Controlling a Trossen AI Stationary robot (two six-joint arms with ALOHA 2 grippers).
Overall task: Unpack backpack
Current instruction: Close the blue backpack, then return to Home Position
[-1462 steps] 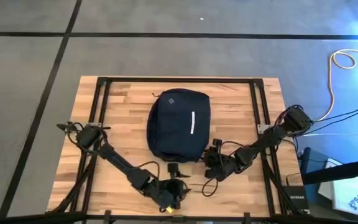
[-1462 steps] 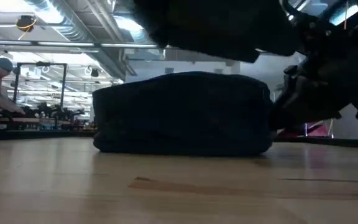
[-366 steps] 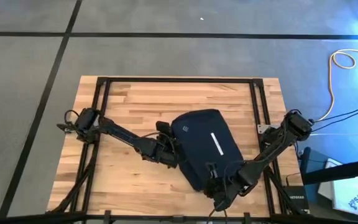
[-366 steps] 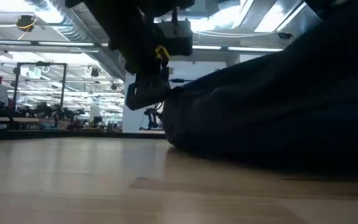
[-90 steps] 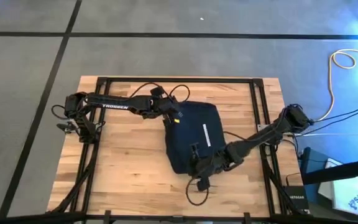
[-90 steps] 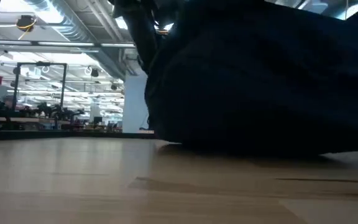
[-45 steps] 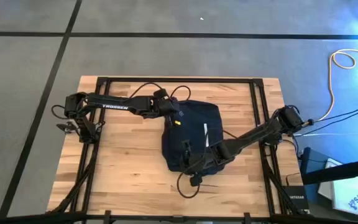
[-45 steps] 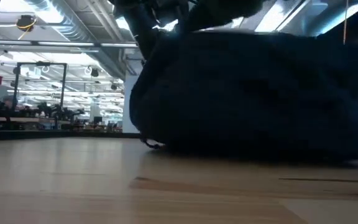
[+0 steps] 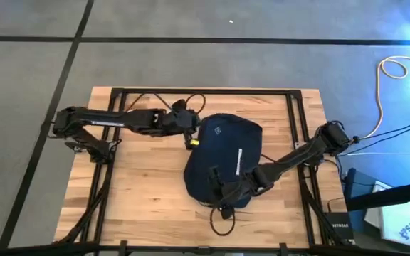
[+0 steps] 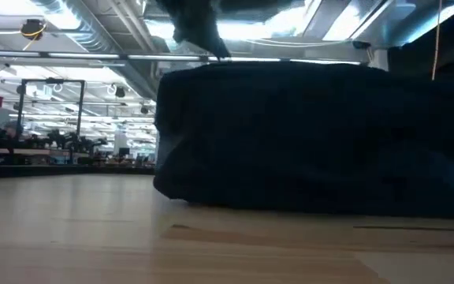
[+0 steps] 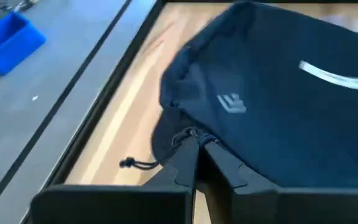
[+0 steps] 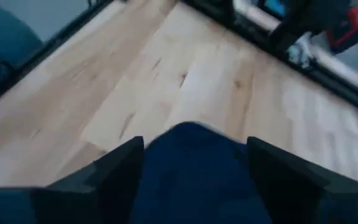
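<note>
The dark navy backpack [image 9: 223, 160] lies flat on the wooden table, its white logo [image 9: 218, 130] and white stripe [image 9: 238, 158] facing up. It fills most of the low view [image 10: 314, 134]. My left gripper [image 9: 191, 136] is shut at the backpack's far left edge, close to the logo [image 11: 232, 102]. My right gripper [image 9: 216, 186] is over the backpack's near end. It stands open, with a navy bulge [image 12: 194, 168] between its two fingers. My left gripper pinches a small pull or gather [image 11: 190, 134] on the seam at the backpack's far left edge, between its shut fingers. The fingers come nearly level from the table's left. The backpack rests on the table. My right gripper's fingers [image 12: 120, 165] straddle the navy fabric; I cannot tell whether they touch it.
A black frame rail [image 9: 119, 99] runs round the tabletop. A knotted cord [image 11: 131, 163] trails from the backpack's edge onto the wood. A thin cable loop [image 9: 223, 224] lies near the front edge. Bare wood [image 9: 141, 185] lies left of the backpack.
The backpack has settled flatter on the table and turned a little, so its logo now faces up; in the low view its top has sunk and levelled. My right gripper has moved slightly toward the table's left and far edges, over the backpack's near end. My left arm has drawn back toward the left.
</note>
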